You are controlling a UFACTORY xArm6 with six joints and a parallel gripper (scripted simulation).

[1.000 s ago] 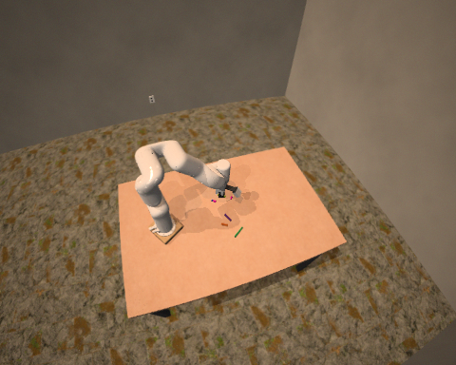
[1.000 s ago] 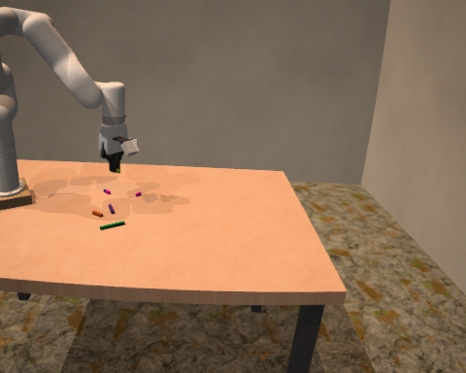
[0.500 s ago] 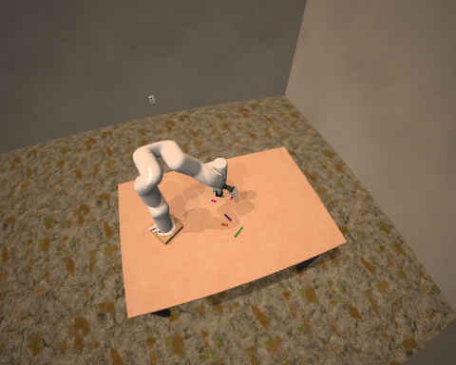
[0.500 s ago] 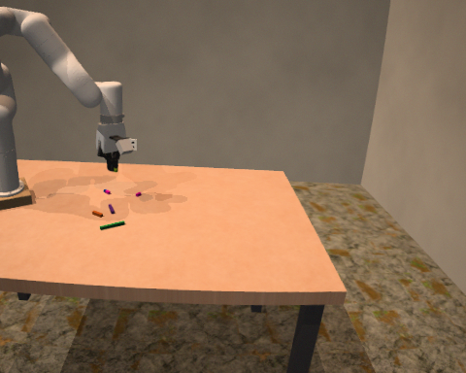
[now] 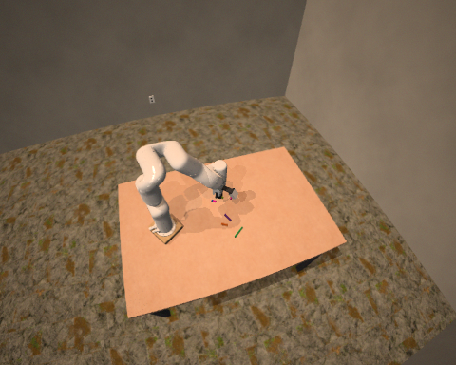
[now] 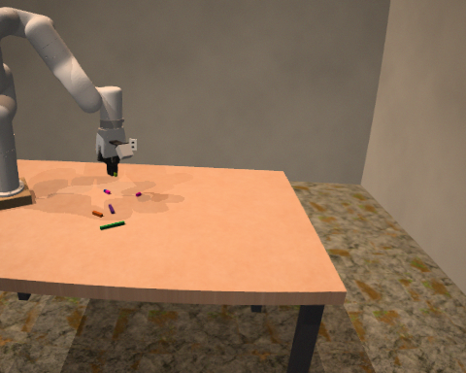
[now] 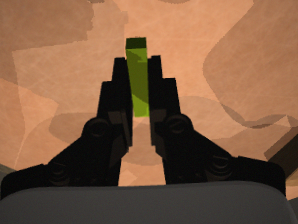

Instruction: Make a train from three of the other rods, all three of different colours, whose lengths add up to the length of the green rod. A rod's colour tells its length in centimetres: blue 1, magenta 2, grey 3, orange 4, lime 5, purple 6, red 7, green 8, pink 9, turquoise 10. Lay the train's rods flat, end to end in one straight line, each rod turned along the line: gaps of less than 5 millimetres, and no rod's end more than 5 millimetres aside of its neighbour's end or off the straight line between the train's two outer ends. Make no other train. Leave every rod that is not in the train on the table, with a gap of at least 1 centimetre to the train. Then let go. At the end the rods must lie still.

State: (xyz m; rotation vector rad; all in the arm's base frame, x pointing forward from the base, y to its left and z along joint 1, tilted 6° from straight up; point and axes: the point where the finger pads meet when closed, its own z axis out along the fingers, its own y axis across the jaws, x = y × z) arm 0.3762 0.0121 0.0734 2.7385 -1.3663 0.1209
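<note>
My gripper (image 5: 218,196) (image 6: 112,173) (image 7: 139,76) is shut on the lime rod (image 6: 116,174) (image 7: 140,95), holding it above the table, its length pointing out between the fingers in the wrist view. Below it lie a small blue rod (image 5: 212,201) (image 6: 105,190) and a magenta rod (image 5: 215,201) (image 6: 109,192), end to end; any gap is too small to tell. A second magenta rod (image 5: 231,198) (image 6: 138,194) lies apart to the right. The purple rod (image 5: 228,217) (image 6: 112,209), orange rod (image 5: 224,224) (image 6: 97,214) and green rod (image 5: 238,232) (image 6: 112,225) lie nearer the front, separate from one another.
The rods lie on the table (image 5: 279,204) (image 6: 217,233). The arm's base stands on a wooden block (image 5: 167,240) (image 6: 9,201) at the table's left. Shadows of the arm fall across the table around the blue and magenta rods.
</note>
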